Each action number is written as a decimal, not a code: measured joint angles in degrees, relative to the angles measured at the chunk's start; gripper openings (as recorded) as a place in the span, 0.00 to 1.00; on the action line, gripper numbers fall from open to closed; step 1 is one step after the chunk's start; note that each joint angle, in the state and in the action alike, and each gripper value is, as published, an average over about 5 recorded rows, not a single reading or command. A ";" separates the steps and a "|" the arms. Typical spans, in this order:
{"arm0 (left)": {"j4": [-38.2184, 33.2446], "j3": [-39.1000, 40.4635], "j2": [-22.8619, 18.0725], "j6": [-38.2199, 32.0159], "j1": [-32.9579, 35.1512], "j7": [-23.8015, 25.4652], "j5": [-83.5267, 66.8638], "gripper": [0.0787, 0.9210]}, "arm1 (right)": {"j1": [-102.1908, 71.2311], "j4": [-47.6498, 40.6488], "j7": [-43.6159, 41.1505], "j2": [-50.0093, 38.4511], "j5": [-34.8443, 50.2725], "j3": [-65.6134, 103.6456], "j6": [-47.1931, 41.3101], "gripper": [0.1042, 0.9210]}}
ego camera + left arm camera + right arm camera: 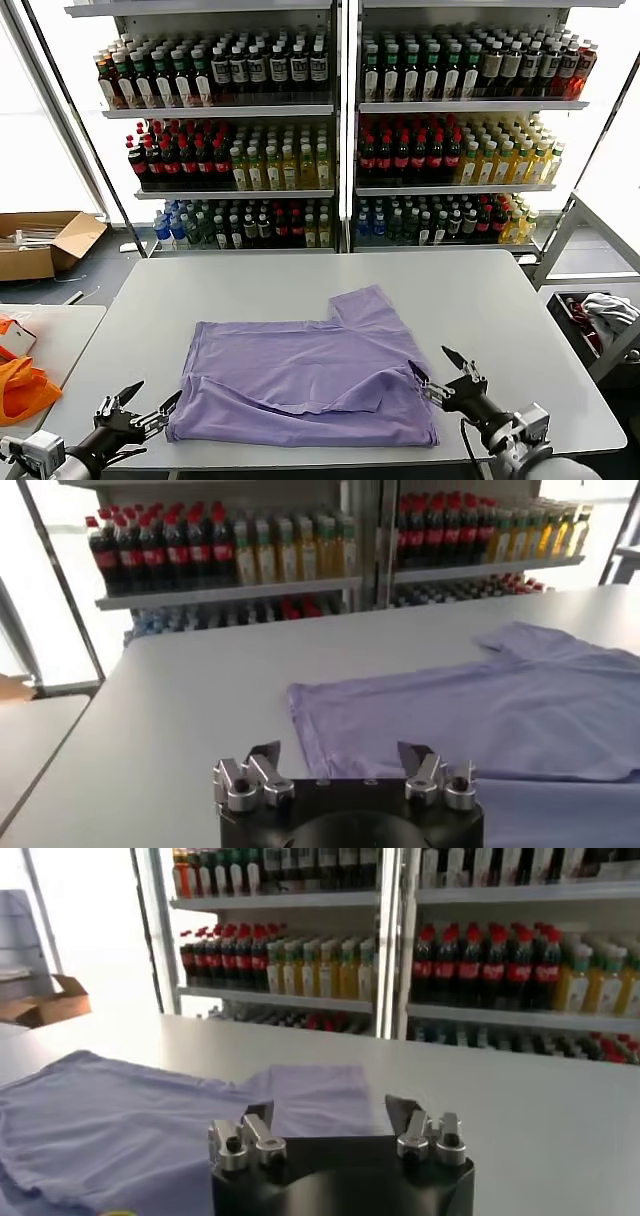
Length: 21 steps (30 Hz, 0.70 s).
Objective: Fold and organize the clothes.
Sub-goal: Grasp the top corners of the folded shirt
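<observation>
- Left gripper (140,402) sits at the near-left corner of the T-shirt (310,370), fingers spread wide, holding nothing.
- Right gripper (440,372) hovers at the near-right hem, jaws also spread, empty.
- T-shirt lies on the grey table (250,290), near-centre, partly folded (one sleeve sticks out toward the far side, near edge looks doubled over).
- Step, as I read it: mid-fold, both arms letting go of the near edge and moving off to new spots.
- Next move calls for pinching both new spots evenly, then lifting together; an uneven grab would skew the fold.
- Drink shelves (340,130) behind the table, not involved.
</observation>
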 measured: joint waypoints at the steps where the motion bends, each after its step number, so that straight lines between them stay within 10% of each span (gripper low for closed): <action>1: 0.97 0.64 0.97 0.11 -1.41 0.35 -0.24 0.86 | 2.74 -1.93 -0.79 -0.26 0.45 -1.14 -0.32 0.87; 21: 28.91 23.50 9.79 0.43 -35.75 4.67 -1.96 0.88 | 38.87 -35.55 -5.00 7.03 2.49 -20.70 -9.20 0.88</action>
